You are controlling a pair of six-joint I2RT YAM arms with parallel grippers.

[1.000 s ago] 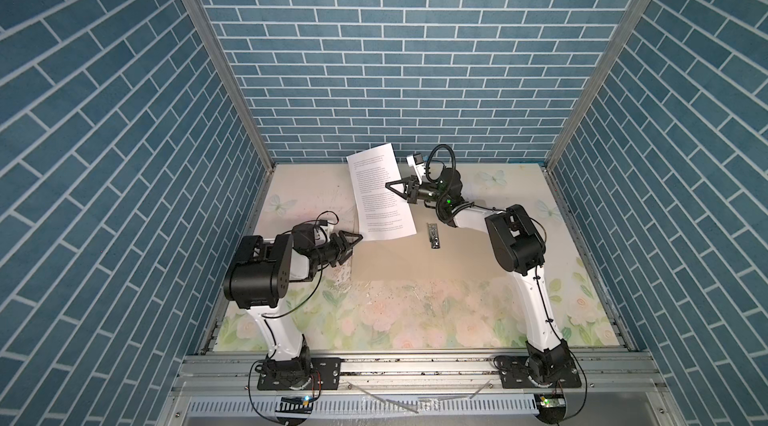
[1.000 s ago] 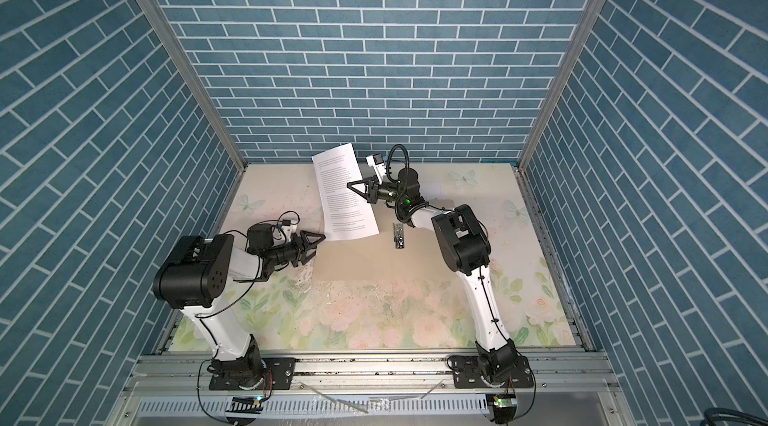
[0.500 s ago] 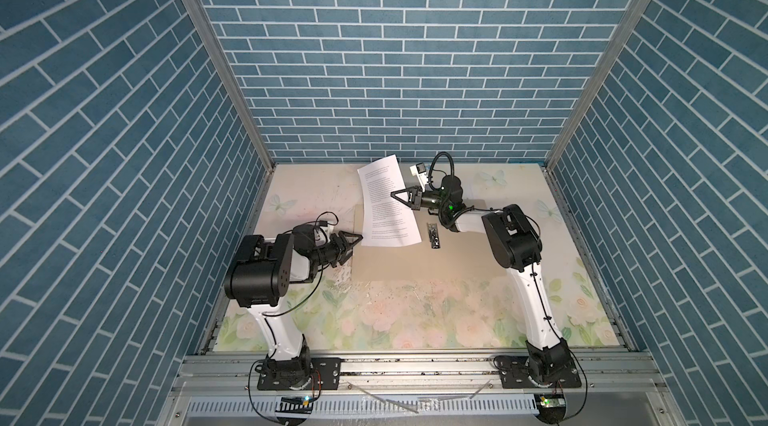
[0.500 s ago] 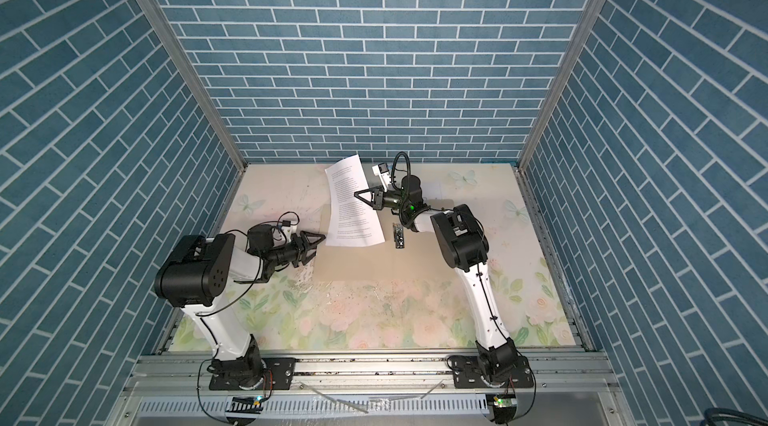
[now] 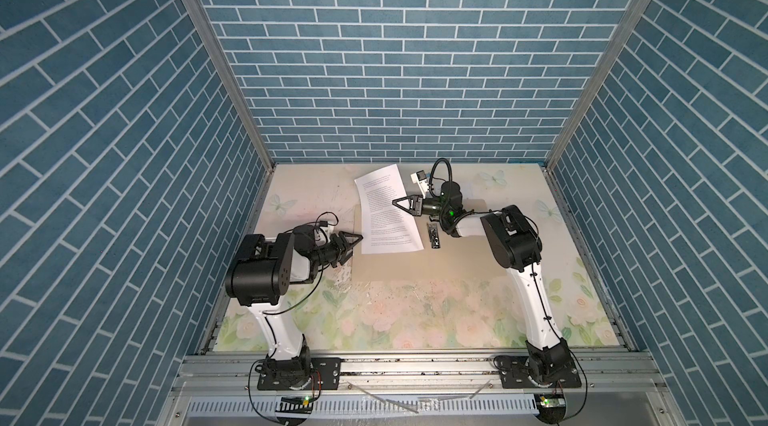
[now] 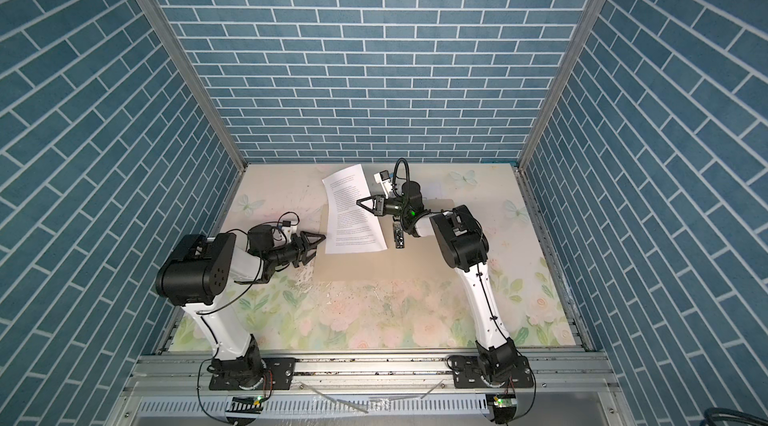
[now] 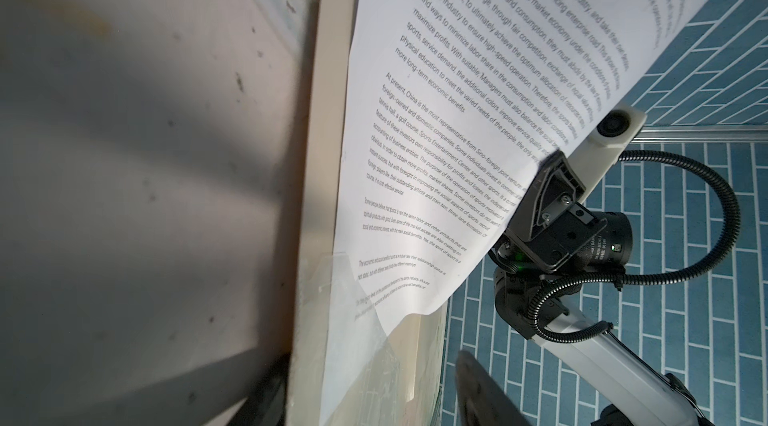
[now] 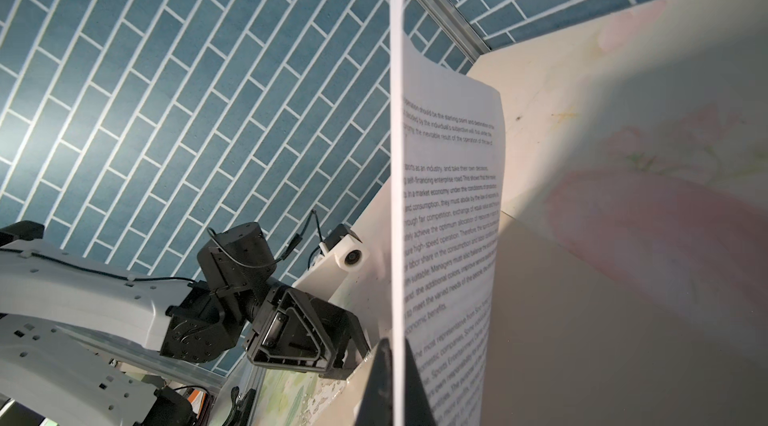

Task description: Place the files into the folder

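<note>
A white sheet of dense text (image 5: 386,211) (image 6: 351,211), one of the files, hangs tilted over the left part of the flat beige folder (image 5: 415,266) (image 6: 374,266). My right gripper (image 5: 395,202) (image 6: 358,200) is shut on the sheet's right edge; in the right wrist view the paper (image 8: 449,216) runs edge-on between the two fingers (image 8: 376,386). My left gripper (image 5: 358,236) (image 6: 321,235) is open at the folder's left edge. In the left wrist view the folder's edge (image 7: 320,153) and a clear flap (image 7: 353,361) lie between its spread jaws, with the sheet (image 7: 436,112) above.
A small dark oblong object (image 5: 433,235) (image 6: 398,235) lies on the folder just right of the sheet. The floral tabletop (image 5: 415,320) stretches in front of the folder. Blue brick walls (image 5: 395,70) close in the back and both sides.
My right gripper has lowered the sheet toward the folder, so that it now covers more of the folder. My left arm has stayed in place.
</note>
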